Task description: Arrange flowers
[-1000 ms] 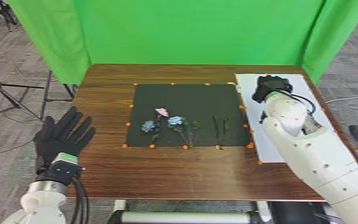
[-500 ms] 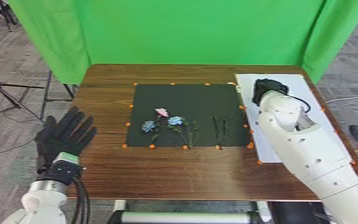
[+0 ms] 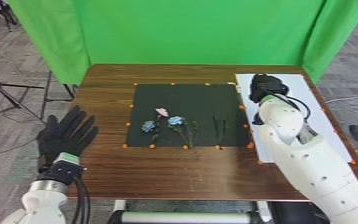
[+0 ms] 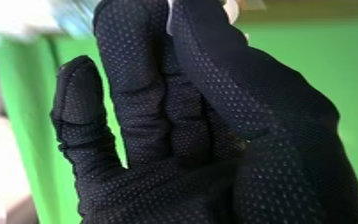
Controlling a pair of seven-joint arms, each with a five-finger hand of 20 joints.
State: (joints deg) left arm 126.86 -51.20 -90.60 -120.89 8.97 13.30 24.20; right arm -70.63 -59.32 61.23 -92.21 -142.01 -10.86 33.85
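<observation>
Over the upper part of the white board (image 3: 291,90), my right hand (image 3: 265,86) is held away from the flowers. In the right wrist view my right hand (image 4: 149,100) has its thumb pressed toward the fingers, pinching a small white thing (image 4: 232,10) that is mostly hidden. A pink flower (image 3: 162,112) and two blue flowers (image 3: 176,120) (image 3: 148,126) lie on the black mat (image 3: 184,97). Thin green stems (image 3: 216,127) lie right of them, close together. My left hand (image 3: 62,137) is at the table's left edge, held raised, fingers straight and spread.
Small orange markers (image 3: 152,146) line the mat's edges. Brown wood (image 3: 184,172) of the tabletop surrounds the mat. A green curtain (image 3: 184,32) hangs behind the table, and a black tripod (image 3: 11,97) stands on the floor at the left.
My right hand has shifted slightly left over the white board, and its forearm has swung left and turned. The flowers and stems have stayed in place.
</observation>
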